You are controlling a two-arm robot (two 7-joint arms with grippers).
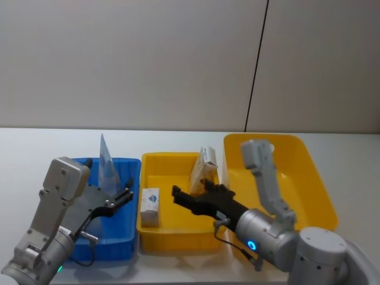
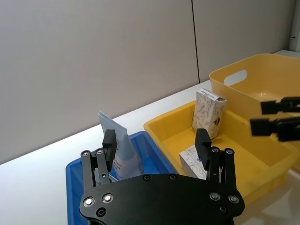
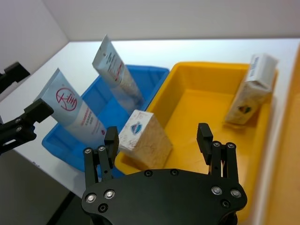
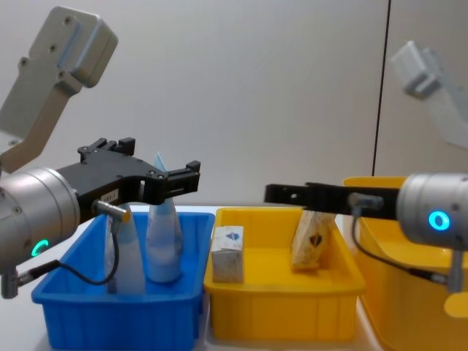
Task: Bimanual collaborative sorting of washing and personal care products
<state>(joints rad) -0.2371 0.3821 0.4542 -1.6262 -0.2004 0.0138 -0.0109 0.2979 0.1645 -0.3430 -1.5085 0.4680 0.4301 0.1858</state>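
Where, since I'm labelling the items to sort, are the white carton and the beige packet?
white carton (image 1: 150,200): head view, on its upper face by the emblem.
beige packet (image 1: 206,168): head view, middle of its front face.

Open gap between carton (image 3: 143,140) and packet (image 3: 251,89)

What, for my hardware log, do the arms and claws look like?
Both arms are silver-grey cylinders with boxy pale-grey housings. The left arm shows a green light, the right arm a blue light. Black cables loop at each wrist. The left claw and right claw are black with silver screws.
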